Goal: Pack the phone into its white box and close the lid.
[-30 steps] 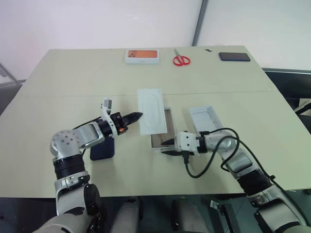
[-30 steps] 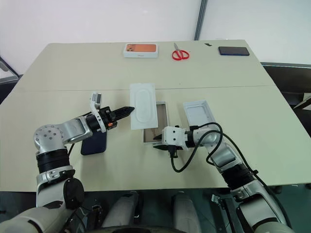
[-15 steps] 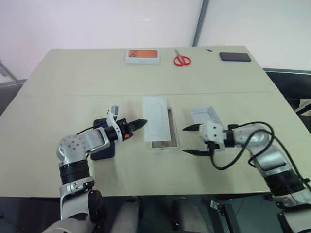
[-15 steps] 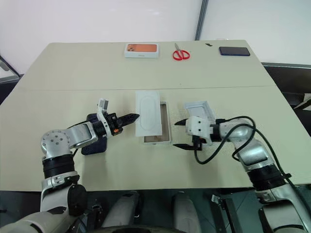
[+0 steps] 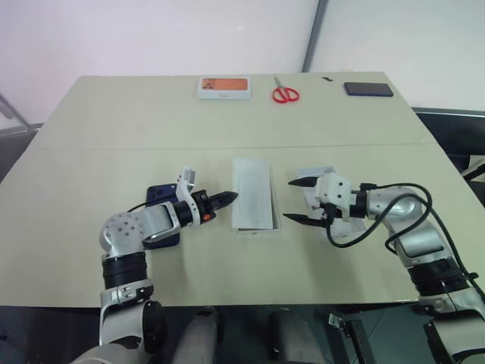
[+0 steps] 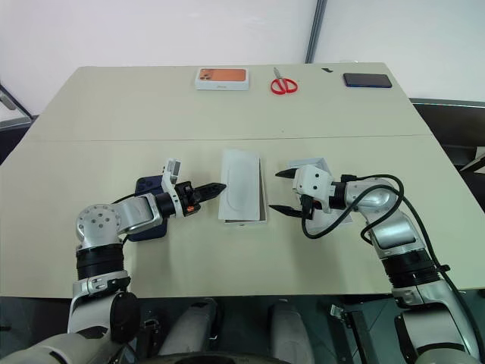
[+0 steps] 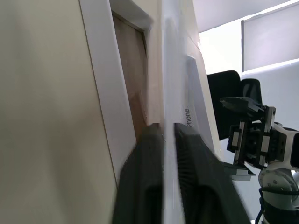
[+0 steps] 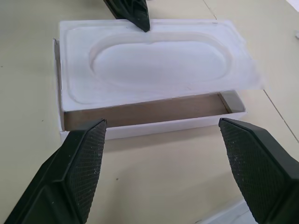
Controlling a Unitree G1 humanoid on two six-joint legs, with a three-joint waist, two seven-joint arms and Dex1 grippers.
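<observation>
At table centre, the shallow white rectangular cardboard phone tray, the white box, sits with a white moulded insert sheet lying over it. The insert is shifted sideways, so a strip of the brown interior shows along one long side. It blocks the cavity, and I judge it must be seated or cleared before anything goes in.

Left gripper: it points nearly level at the near long edge of the insert, right at that edge. The pincer is still clamped on the sheet. The low, edge-on approach suits sliding or lifting a thin sheet.

Right gripper: released, jaws spread wide and holding nothing. It hangs just beside the box on the opposite side, facing it. My reading is that it stands ready to steady the box wall.

The phone, a slim dark navy-blue smartphone, lies flat on the beige table partly under my left forearm. It is near the box but not in it.

The lid, a white rectangular cardboard cover, rests hollow side up just behind the right gripper, within that arm's reach for closing.

Progress: early. The phone is not packed and the lid is off.

Risk: the light insert may skid or tip when nudged, and the left arm partly covers the phone.
</observation>
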